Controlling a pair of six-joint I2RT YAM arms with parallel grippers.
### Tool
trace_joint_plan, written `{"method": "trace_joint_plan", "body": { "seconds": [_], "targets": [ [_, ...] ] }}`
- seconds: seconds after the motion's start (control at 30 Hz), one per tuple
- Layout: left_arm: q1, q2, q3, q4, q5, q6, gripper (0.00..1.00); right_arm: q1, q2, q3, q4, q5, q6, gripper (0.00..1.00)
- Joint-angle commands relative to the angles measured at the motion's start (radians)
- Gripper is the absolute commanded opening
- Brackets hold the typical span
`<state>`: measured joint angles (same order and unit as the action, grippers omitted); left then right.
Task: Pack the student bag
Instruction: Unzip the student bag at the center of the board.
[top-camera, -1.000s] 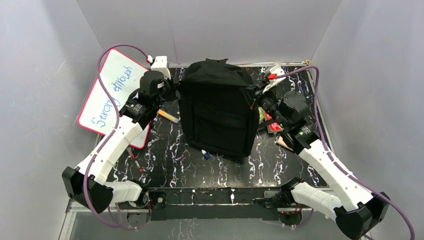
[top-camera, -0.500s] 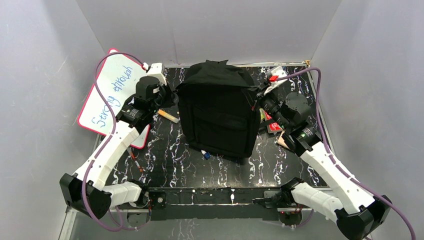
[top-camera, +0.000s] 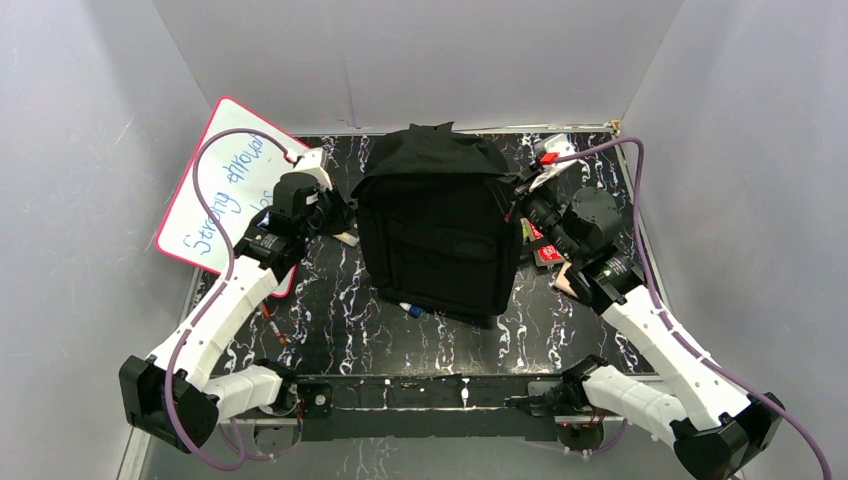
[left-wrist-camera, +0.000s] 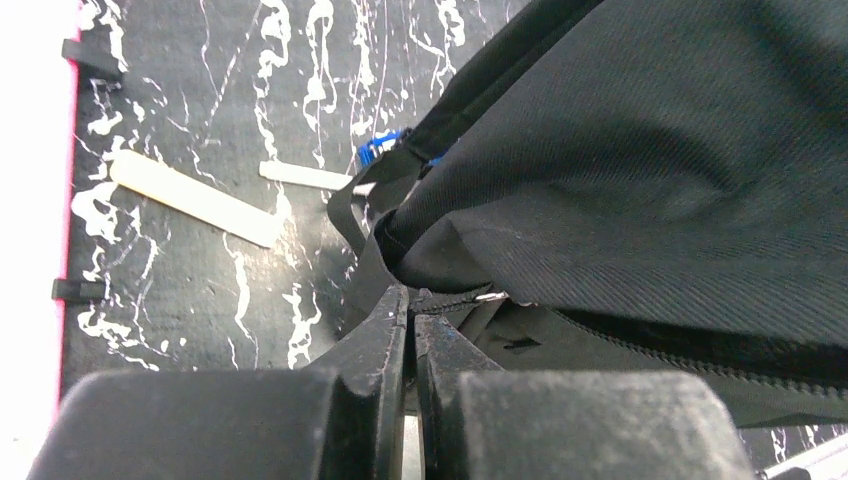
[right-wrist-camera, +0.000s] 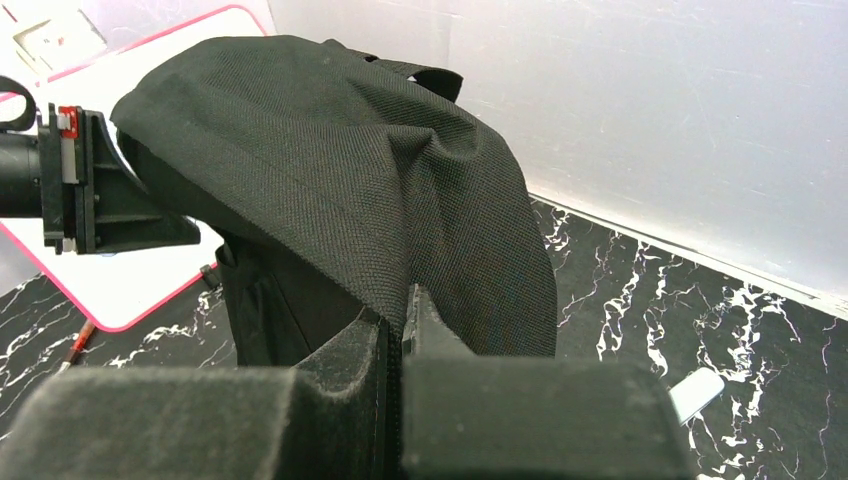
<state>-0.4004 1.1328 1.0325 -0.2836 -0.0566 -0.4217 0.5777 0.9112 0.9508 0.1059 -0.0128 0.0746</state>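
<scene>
The student bag (top-camera: 440, 225), a large black fabric backpack, stands upright in the middle of the table, front pocket facing the arms. My left gripper (top-camera: 343, 208) is at the bag's upper left side. In the left wrist view the left gripper (left-wrist-camera: 412, 300) is shut on a thin black zipper pull cord (left-wrist-camera: 455, 298) of the bag (left-wrist-camera: 650, 150). My right gripper (top-camera: 513, 200) is at the bag's upper right corner. The right wrist view shows the right gripper (right-wrist-camera: 403, 305) shut on the edge of the bag's top fabric flap (right-wrist-camera: 350, 170).
A red-rimmed whiteboard (top-camera: 225, 190) with blue writing leans at the far left. A wooden stick (left-wrist-camera: 190, 197) lies left of the bag, a blue-capped marker (top-camera: 410, 309) at its front. Red-packaged items (top-camera: 545, 250) lie at the right, a pen (top-camera: 272, 328) at front left.
My left gripper has slid nearer along the bag's left side, still shut on the cord. The left arm now hides most of the stick. The right arm has barely moved.
</scene>
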Motion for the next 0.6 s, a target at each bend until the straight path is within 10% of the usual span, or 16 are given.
{"method": "trace_joint_plan", "body": {
  "seconds": [0.0, 0.47, 0.57],
  "targets": [
    [0.029, -0.026, -0.061, -0.042, -0.006, -0.028, 0.0, -0.022, -0.05, 0.017, 0.11, 0.095, -0.02, 0.0],
    [0.029, -0.045, -0.111, 0.0, 0.101, -0.058, 0.0, -0.021, -0.044, 0.019, 0.109, 0.042, -0.022, 0.0],
    [0.029, -0.049, -0.059, -0.002, 0.101, -0.047, 0.0, -0.021, -0.044, 0.026, 0.108, -0.004, -0.057, 0.15]
  ]
}}
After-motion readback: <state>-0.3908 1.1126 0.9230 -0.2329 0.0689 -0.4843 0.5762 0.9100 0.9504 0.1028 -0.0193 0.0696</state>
